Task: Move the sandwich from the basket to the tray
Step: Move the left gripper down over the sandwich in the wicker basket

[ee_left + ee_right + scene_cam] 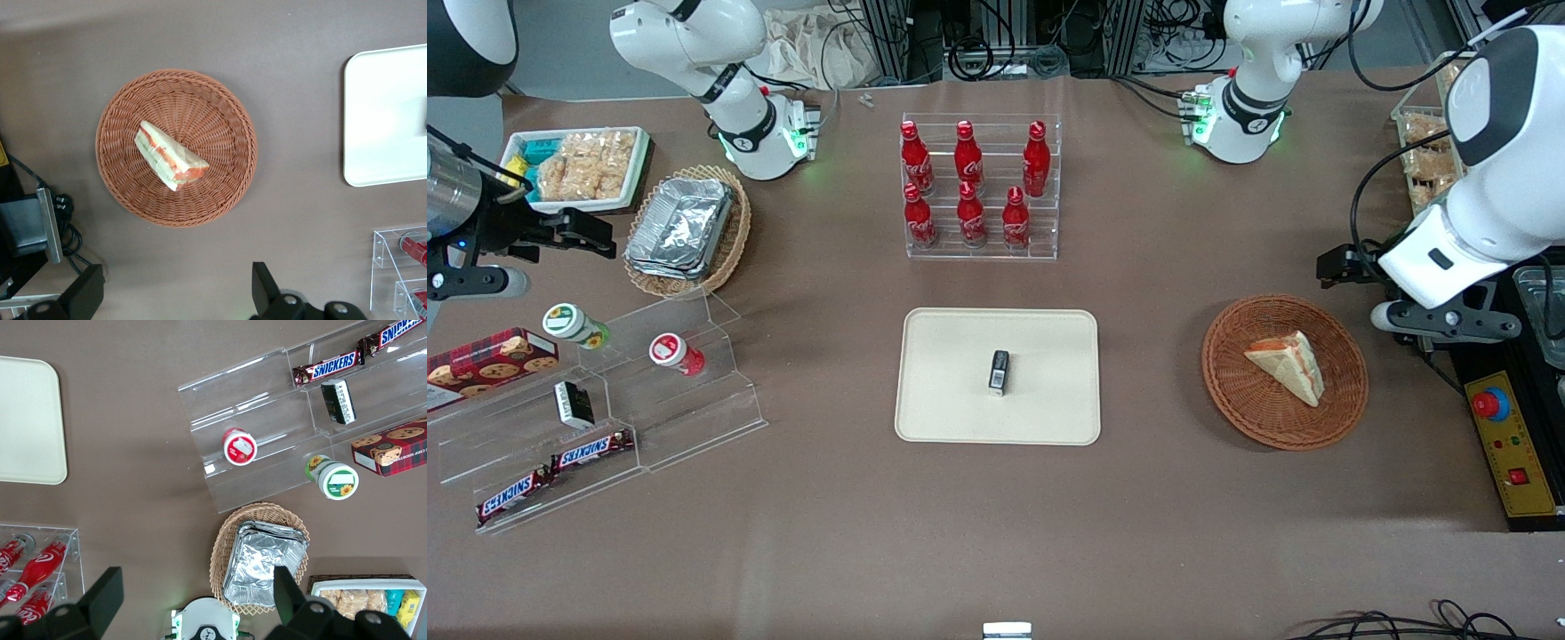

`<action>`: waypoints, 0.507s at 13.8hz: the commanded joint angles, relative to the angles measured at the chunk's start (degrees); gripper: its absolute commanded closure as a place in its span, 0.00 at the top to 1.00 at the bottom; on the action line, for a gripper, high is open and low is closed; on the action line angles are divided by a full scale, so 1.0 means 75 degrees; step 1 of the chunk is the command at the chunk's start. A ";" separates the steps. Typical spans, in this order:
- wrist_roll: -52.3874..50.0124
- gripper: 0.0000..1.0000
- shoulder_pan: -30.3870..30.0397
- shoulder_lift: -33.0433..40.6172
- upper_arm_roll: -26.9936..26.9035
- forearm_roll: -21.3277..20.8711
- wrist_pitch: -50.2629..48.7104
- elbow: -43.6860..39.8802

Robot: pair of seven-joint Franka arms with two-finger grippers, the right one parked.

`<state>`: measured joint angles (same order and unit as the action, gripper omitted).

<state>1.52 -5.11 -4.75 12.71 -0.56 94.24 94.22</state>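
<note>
The sandwich (1288,363), a pale bread wedge with orange-red and green filling, lies in the round reddish-brown wicker basket (1232,391). Both also show in the left wrist view: the sandwich (169,156) in the middle of the basket (227,113). The cream-beige tray (951,400) lies at the table's middle, beside the basket toward the parked arm's end; its edge shows in the wrist view (380,120). A small black object (999,372) sits on the tray. My left arm's gripper (1343,265) (175,293) is open and empty, held high beside the basket's rim, farther from the front camera than the sandwich.
A clear rack of red cola bottles (980,187) stands farther from the front camera than the tray. A control box with a red button (1507,444) lies at the working arm's end. A clear stepped shelf with snacks (605,418), a tan basket of foil containers (685,231) and a white snack tray (578,164) lie toward the parked arm's end.
</note>
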 commanded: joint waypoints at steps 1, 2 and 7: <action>0.0184 1.00 -0.0068 -0.0221 -0.0007 -0.0137 -0.0261 -0.0340; 0.0172 1.00 -0.0068 -0.0338 -0.0007 -0.0125 -0.0226 -0.0363; -0.2843 1.00 -0.0115 -0.0691 -0.0019 -0.1004 0.1091 0.0532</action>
<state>-10.06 -5.55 -8.89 12.22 -6.18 96.74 94.32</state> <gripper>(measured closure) 0.000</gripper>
